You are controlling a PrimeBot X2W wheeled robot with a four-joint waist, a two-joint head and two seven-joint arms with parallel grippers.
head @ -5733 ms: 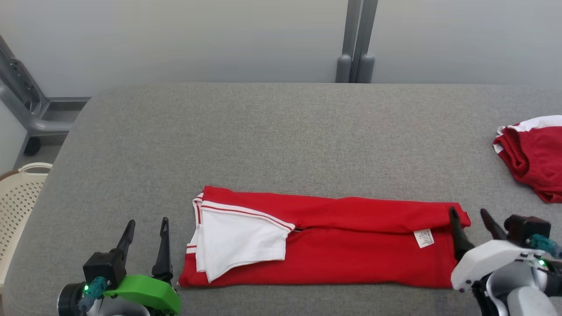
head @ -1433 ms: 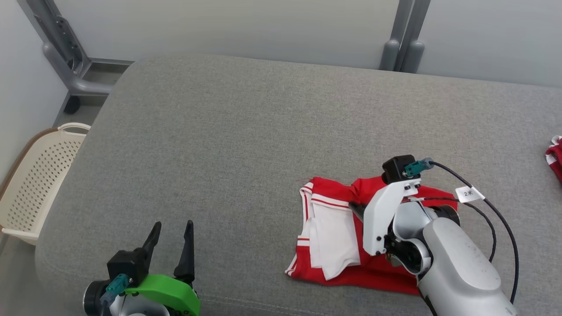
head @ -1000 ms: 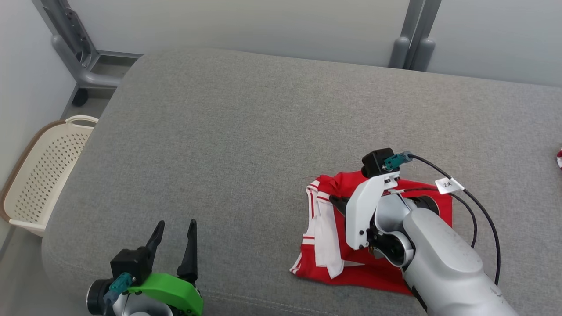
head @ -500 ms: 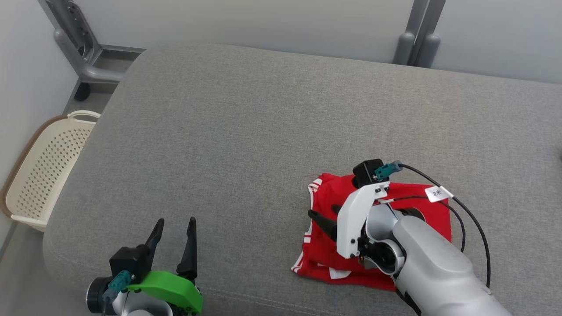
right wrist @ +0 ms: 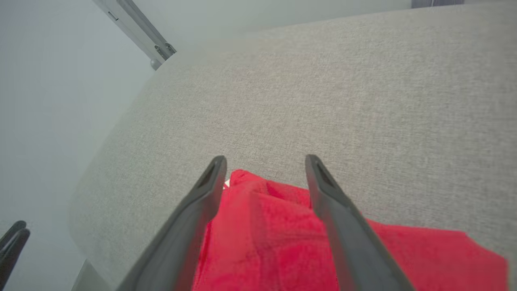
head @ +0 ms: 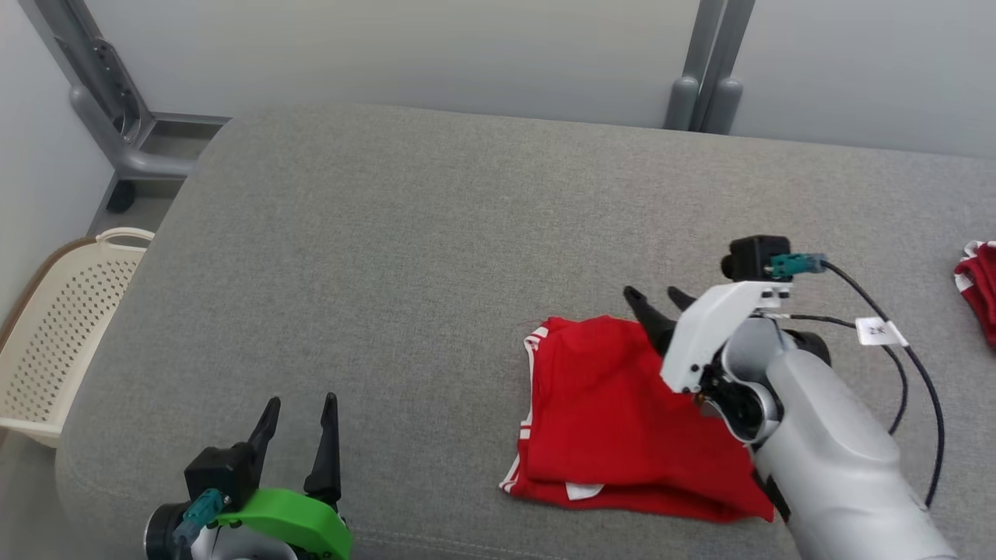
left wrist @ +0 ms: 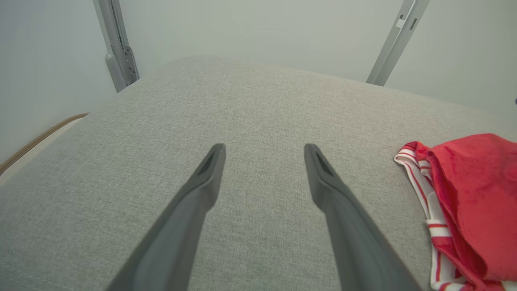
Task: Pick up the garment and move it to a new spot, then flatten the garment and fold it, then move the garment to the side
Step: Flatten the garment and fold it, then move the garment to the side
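The garment [head: 615, 420] is a red piece with white-striped trim, folded into a compact rectangle near the front of the grey padded table [head: 436, 225]. My right gripper [head: 657, 297] hovers open over its far edge, nothing between the fingers; the right wrist view shows red cloth [right wrist: 266, 226] below the spread fingers. The left gripper [head: 299, 404] rests open at the front left, well apart from the garment. Its wrist view catches the garment's striped edge [left wrist: 456, 210] at the right.
A second red and white garment [head: 979, 284] lies at the table's far right edge. A cream perforated basket [head: 54, 327] stands on the floor left of the table. Grey metal posts [head: 700, 70] rise behind it. The right arm's black cable [head: 918, 373] loops beside the garment.
My right gripper folded the garment's end over the white part, and pulled back toward the far edge. The camera view shifted. The left gripper stayed put.
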